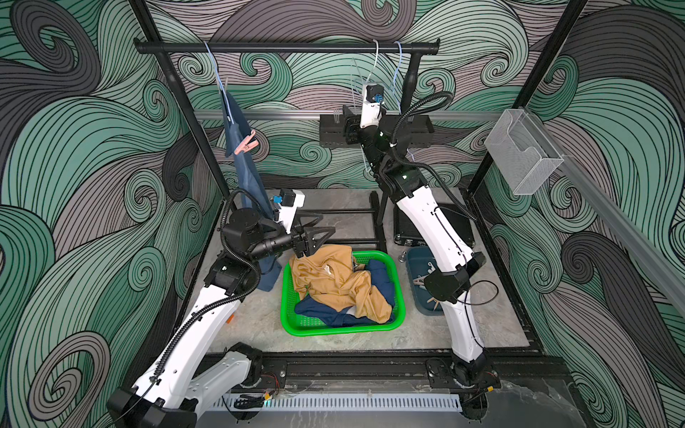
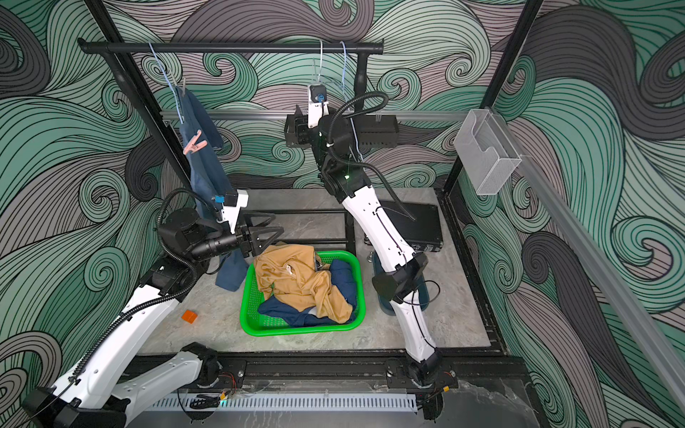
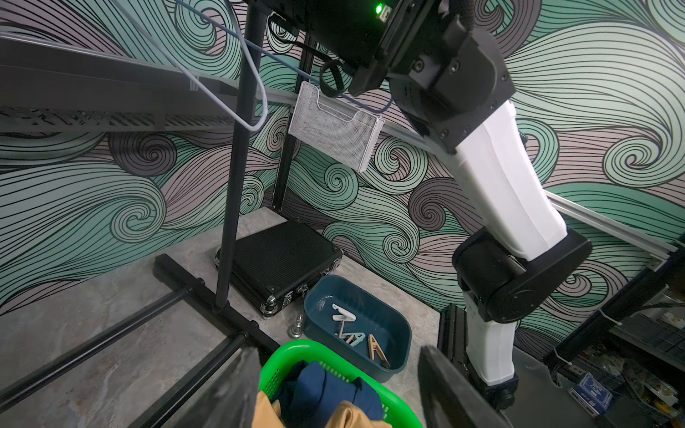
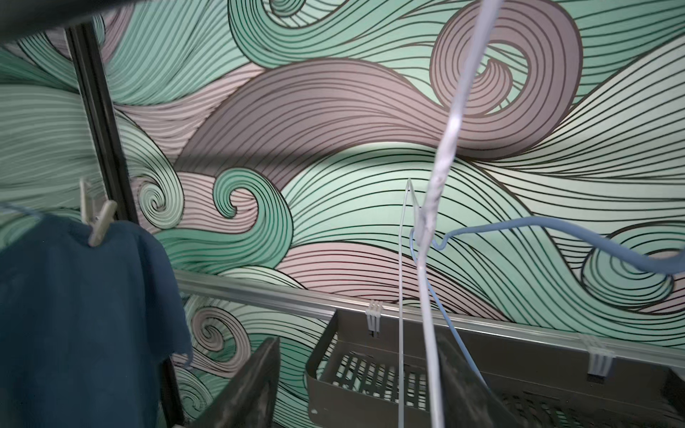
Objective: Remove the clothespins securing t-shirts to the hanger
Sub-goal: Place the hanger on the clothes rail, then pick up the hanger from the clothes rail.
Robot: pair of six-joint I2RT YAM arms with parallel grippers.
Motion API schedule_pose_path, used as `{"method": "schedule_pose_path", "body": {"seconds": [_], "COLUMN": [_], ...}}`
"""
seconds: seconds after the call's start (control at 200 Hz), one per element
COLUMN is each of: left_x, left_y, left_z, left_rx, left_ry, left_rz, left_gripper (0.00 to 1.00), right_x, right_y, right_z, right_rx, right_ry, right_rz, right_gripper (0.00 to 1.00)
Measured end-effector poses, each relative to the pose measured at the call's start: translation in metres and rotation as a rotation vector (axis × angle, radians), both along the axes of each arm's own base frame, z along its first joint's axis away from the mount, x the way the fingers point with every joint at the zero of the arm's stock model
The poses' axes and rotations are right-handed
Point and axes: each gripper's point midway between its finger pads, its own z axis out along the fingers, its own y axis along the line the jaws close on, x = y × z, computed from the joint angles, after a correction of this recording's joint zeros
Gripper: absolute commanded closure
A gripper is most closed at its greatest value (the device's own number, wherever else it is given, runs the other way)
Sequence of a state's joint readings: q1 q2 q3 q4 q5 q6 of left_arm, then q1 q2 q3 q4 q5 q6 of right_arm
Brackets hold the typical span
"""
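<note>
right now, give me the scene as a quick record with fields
hanging: blue shirt under the rail, pink clothespin and pale clothespin clipped on
basket: green basket holds mustard shirt and navy shirt
tray: teal tray holds loose clothespins
left pincer: open, by the basket
right pincer: open, at the bare hangers

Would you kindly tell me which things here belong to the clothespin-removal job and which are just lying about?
Job: pink plastic clothespin and pale plastic clothespin on the hanging medium-blue t-shirt; dark teal plastic tray of loose clothespins; green plastic basket holding a mustard t-shirt and a navy t-shirt.
Lying about: black ribbed case; small orange block; wire-mesh wall pocket.
</note>
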State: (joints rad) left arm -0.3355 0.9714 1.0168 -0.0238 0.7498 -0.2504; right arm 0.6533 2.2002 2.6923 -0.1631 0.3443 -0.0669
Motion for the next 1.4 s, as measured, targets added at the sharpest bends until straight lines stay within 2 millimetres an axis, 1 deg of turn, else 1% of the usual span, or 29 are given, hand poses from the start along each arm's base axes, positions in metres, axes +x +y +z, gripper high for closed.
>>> {"method": "schedule_pose_path", "body": {"seconds": [0.135, 0.19, 0.27, 0.49, 0.66, 0.786, 0.906, 1.046, 1.246, 1.401], "left_x": [-0.002, -0.002, -0.002, -0.003, -0.004, -0.006, -0.007, -0.008, -0.008, -0.011], "left_y": [0.000, 0.000, 0.000, -0.001, -0.001, -0.001, -0.002, -0.001, -0.001, 0.001], "left_z": [0.002, 0.002, 0.002, 0.002, 0.003, 0.005, 0.005, 0.006, 0.005, 0.006], "left_rx": [-0.002, -0.002, -0.002, -0.001, -0.001, -0.002, -0.003, -0.003, -0.001, 0.002], "left_ry": [-0.006, -0.007, -0.008, -0.011, -0.014, -0.021, -0.023, -0.025, -0.021, -0.023], "left_rz": [0.001, 0.000, -0.001, -0.004, -0.004, -0.006, -0.009, -0.009, -0.006, 0.007], "left_gripper": [0.32, 0.32, 0.32, 0.32, 0.32, 0.32, 0.32, 0.32, 0.32, 0.32], "right_x": [-0.005, -0.009, -0.017, -0.039, -0.050, -0.056, -0.063, -0.076, -0.100, -0.120], "right_y": [-0.003, -0.007, -0.012, -0.028, -0.034, -0.036, -0.035, -0.032, -0.031, -0.035], "right_z": [-0.003, 0.000, 0.005, 0.017, 0.013, 0.005, -0.005, -0.010, -0.011, -0.004], "right_rx": [-0.021, -0.023, -0.031, -0.027, -0.044, -0.058, -0.080, -0.099, -0.111, -0.105], "right_ry": [0.019, 0.020, 0.017, 0.008, 0.016, 0.027, 0.038, 0.042, 0.026, 0.006], "right_rz": [-0.020, -0.034, -0.049, -0.076, -0.083, -0.084, -0.077, -0.058, -0.032, -0.014], "right_gripper": [0.09, 0.04, 0.01, 0.01, 0.01, 0.01, 0.01, 0.01, 0.01, 0.01]}}
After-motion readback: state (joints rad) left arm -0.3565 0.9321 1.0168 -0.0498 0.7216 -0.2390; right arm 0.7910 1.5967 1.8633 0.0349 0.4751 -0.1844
